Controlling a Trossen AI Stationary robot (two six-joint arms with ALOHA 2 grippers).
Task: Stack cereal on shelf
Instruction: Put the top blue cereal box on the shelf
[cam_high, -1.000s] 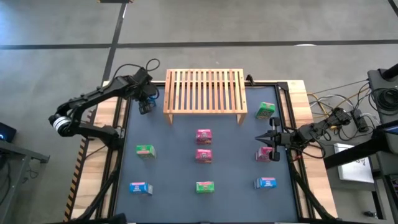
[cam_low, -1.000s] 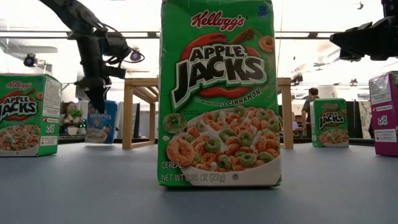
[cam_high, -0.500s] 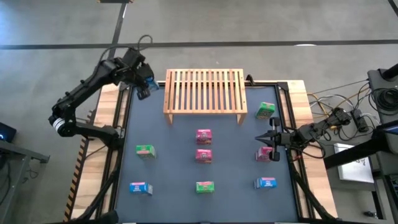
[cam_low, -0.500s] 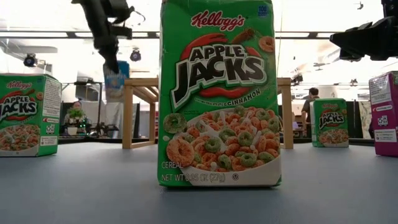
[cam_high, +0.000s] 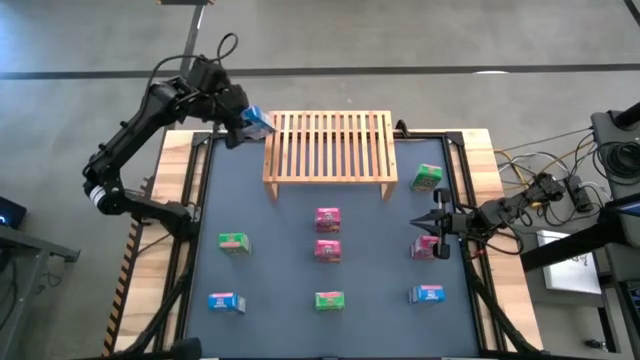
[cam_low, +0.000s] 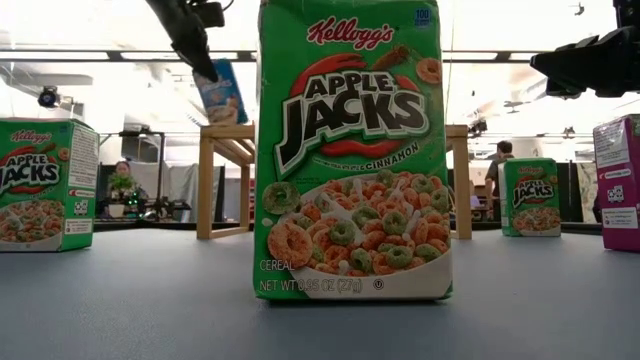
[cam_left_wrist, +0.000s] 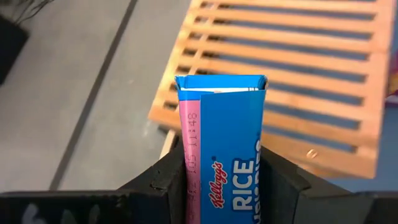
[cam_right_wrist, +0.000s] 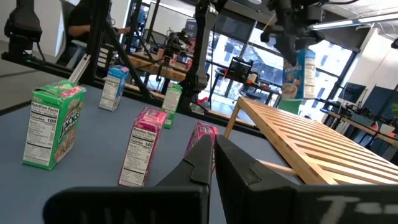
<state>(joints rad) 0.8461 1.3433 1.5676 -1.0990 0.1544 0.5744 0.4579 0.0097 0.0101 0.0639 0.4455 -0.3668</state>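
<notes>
Here we have the left gripper (cam_high: 243, 124) clenched on a blue cereal box (cam_high: 256, 123), apparently raised above the shelf's (cam_high: 329, 146) left end for placing, while the right gripper (cam_high: 437, 225) waits shut by the tabletop's (cam_high: 280, 250) right edge.

Dark tabletop (cam_high: 280, 270) sits under both pincers: left pincer (cam_high: 243, 126) is over its far-left corner, right pincer (cam_high: 416, 222) over its right edge. Wood side strip (cam_high: 486, 165) is just outboard of the right pincer. Cable tangle (cam_high: 556, 186) lies behind the right pincer, off the table. Grey floor (cam_high: 420, 40) with dark seams runs beyond the left pincer. Low view: seated person (cam_low: 122, 182) far behind and below the left pincer; second person (cam_low: 502, 153) standing far back, below the right pincer.
</notes>
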